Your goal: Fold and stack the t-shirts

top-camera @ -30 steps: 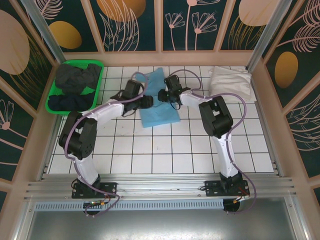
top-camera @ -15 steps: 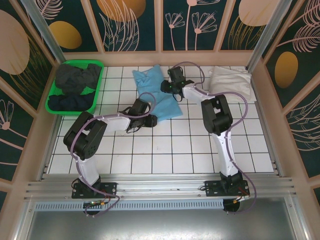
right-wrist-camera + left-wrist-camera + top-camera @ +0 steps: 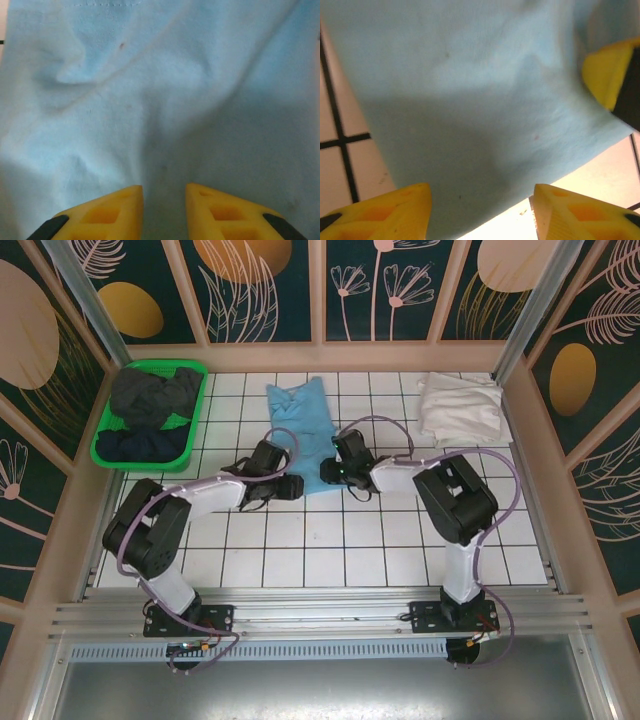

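A: Where does the basket [image 3: 140,464] stand?
B: At the far left of the table [image 3: 330,540], with a pile of shirts [image 3: 150,405] in it.
A: And on the table itself?
B: The middle shirt [image 3: 300,415] lies far, to the right of the basket. The corner shirt [image 3: 458,410] lies at the far right.

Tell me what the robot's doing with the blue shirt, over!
Left end effector open at blue shirt edge. Right end effector nearly shut on shirt, grip unclear. Nothing in the way.
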{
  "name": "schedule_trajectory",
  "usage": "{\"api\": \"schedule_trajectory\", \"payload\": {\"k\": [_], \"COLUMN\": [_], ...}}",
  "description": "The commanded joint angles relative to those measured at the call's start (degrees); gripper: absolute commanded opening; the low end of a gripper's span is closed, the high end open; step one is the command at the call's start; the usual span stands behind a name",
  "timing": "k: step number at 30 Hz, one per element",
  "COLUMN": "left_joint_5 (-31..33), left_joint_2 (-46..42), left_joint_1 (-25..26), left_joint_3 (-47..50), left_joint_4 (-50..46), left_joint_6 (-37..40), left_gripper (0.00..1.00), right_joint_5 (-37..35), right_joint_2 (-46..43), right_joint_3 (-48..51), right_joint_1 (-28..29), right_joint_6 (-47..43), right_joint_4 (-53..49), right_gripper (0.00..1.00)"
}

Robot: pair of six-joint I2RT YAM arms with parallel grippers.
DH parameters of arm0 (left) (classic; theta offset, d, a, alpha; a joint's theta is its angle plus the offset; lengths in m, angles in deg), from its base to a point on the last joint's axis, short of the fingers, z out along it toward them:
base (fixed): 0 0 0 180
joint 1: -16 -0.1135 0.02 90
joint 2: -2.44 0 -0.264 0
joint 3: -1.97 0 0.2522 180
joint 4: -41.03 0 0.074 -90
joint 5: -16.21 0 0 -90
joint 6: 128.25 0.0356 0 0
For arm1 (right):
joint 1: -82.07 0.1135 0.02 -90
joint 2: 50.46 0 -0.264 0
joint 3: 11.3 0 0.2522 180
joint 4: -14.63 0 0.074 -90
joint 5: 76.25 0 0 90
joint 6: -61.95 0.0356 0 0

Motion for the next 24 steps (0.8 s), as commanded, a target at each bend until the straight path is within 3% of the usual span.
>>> {"api": "schedule_trajectory", "payload": {"k": [1, 7, 10, 12, 16, 24], "left_joint_5": [3.03, 1.75, -0.47, -2.89, -6.31, -7.87], "left_joint_2": [-0.76, 10.93, 16.11, 18.46, 19.35, 25.45], "left_joint_1": [-1.19, -1.13, -1.06, -1.08, -1.04, -1.03], "left_joint_3": [-7.56, -23.83, -28.63, -29.74, -28.95, -34.87], "left_joint_4": [-3.87, -8.84, -10.52, -10.00, -8.45, -12.39], "left_joint_6": [2.16, 14.09, 21.54, 26.67, 33.20, 40.16], "left_gripper": [0.59, 0.61, 0.56, 0.47, 0.56, 0.56], "right_joint_5": [0.69, 2.15, 1.04, 1.21, 4.14, 4.58], "right_joint_2": [-1.86, -7.14, -10.37, -11.54, -12.19, -12.36], "right_joint_3": [6.93, 16.14, 19.79, 21.55, 23.35, 23.60], "right_joint_1": [0.67, 1.67, 1.40, 0.66, -1.40, -2.43], "right_joint_6": [4.07, 5.70, 5.04, 4.70, 4.00, 1.96], "right_joint_4": [2.79, 5.86, 7.06, 7.80, 8.96, 8.27], "right_gripper": [0.27, 0.27, 0.27, 0.27, 0.27, 0.27]}}
